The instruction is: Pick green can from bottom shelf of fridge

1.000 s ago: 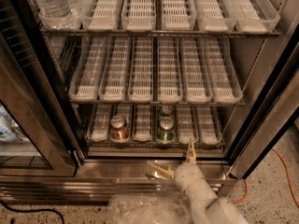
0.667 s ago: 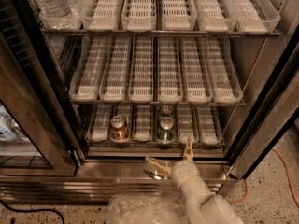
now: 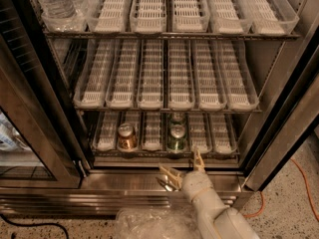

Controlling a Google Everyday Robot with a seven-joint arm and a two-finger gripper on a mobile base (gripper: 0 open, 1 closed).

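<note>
The fridge [image 3: 279, 108] stands open with three wire shelves of plastic lanes. On the bottom shelf [image 3: 149, 133] a green can [image 3: 176, 137] with a silver top stands at the front of the fourth lane from the left. A second green can [image 3: 177, 118] stands right behind it. A copper-brown can [image 3: 126, 136] stands two lanes to the left. My gripper [image 3: 184, 164] is open, its two tan fingers spread just below and in front of the shelf's front edge, a little under the front green can and apart from it.
Water bottles [image 3: 55, 1] stand in the top shelf's left lane. The glass door [image 3: 30, 128] at the left is shut. The steel sill [image 3: 124, 180] lies under the gripper. An orange cable [image 3: 304, 176] runs on the speckled floor at the right. Crumpled clear plastic [image 3: 149, 223] lies by my arm.
My gripper has moved a little to the left and closer to the shelf's front edge. The cans have not moved.
</note>
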